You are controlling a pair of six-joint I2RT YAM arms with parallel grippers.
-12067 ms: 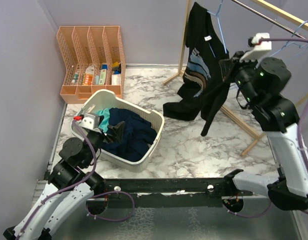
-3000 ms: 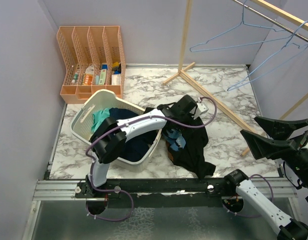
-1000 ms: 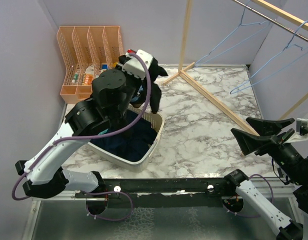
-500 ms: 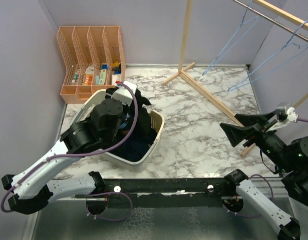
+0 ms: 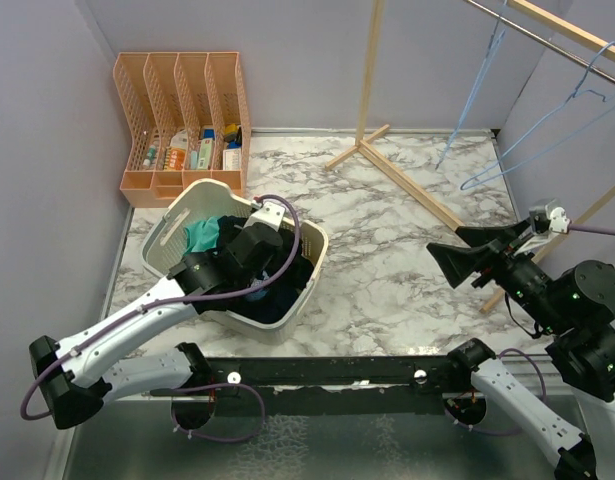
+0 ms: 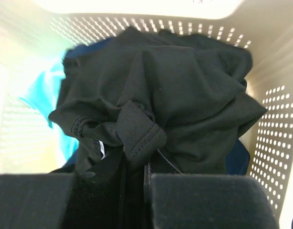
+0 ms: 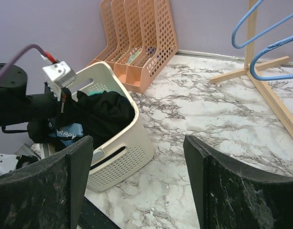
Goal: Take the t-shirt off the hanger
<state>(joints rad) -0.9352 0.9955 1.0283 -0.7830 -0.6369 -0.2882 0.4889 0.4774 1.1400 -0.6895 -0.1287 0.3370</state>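
Left jaws clamp t-shirt (image 6: 184,95) inside basket (image 6: 275,124): open fully, lift straight out w/o snagging. Right jaws wide, empty.

— Where's the t-shirt (image 6: 156,105)?
— Black, crumpled in a heap inside the white perforated basket (image 6: 275,119), at 9 o'clock on the surface, one fold bunched at its near side.
— And the hangers (image 5: 474,90)?
— Two, blue wire, hanging tilted from the rail (image 5: 560,41) at 2 o'clock
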